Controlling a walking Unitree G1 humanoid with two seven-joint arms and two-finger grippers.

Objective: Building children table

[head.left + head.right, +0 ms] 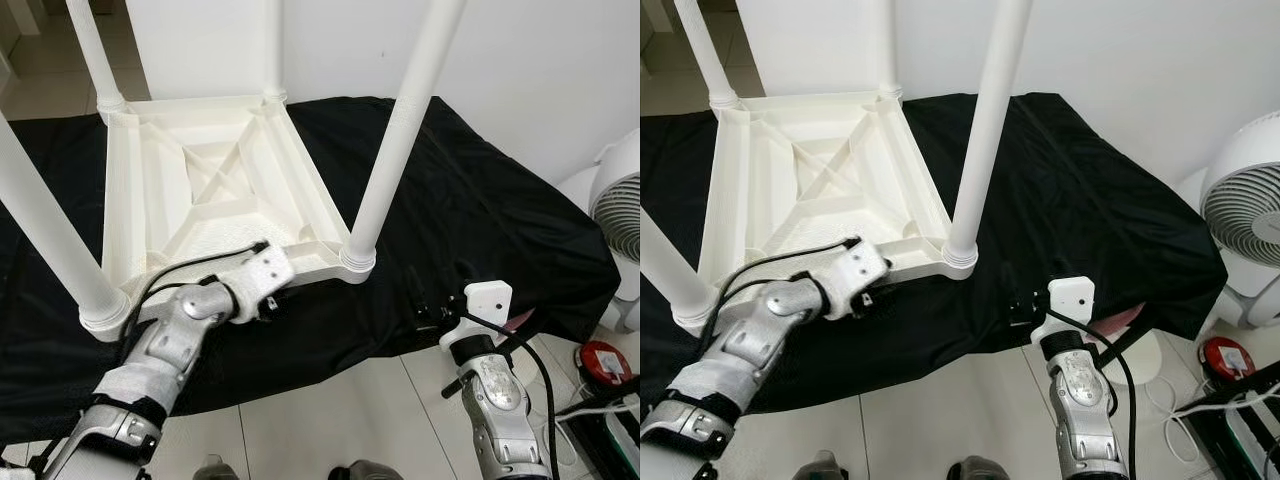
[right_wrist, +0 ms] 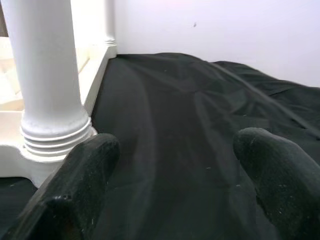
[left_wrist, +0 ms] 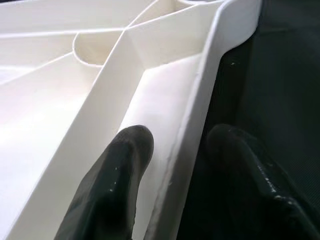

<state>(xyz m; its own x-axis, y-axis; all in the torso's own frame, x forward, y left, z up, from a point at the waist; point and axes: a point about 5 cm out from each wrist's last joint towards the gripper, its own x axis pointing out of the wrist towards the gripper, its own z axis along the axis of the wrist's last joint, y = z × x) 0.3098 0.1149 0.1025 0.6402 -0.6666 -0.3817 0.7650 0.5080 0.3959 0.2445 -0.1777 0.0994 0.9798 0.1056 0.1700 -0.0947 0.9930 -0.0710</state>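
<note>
A white plastic children's table (image 1: 215, 190) lies upside down on a black cloth (image 1: 480, 220), all of its white legs standing up. My left gripper (image 3: 175, 137) is at the table's near rim (image 3: 200, 95), one black finger (image 3: 127, 150) inside the wall and the other outside, not shut on it. My right gripper (image 2: 177, 145) is open over the cloth, just right of the near right leg (image 2: 47, 75) and apart from it. In the left eye view that gripper (image 1: 425, 300) sits at the cloth's front edge.
A white fan (image 1: 1250, 215) stands on the floor at the right, with a red round object (image 1: 605, 362) and cables below it. A white wall runs behind the cloth. Pale tiled floor (image 1: 330, 420) lies in front.
</note>
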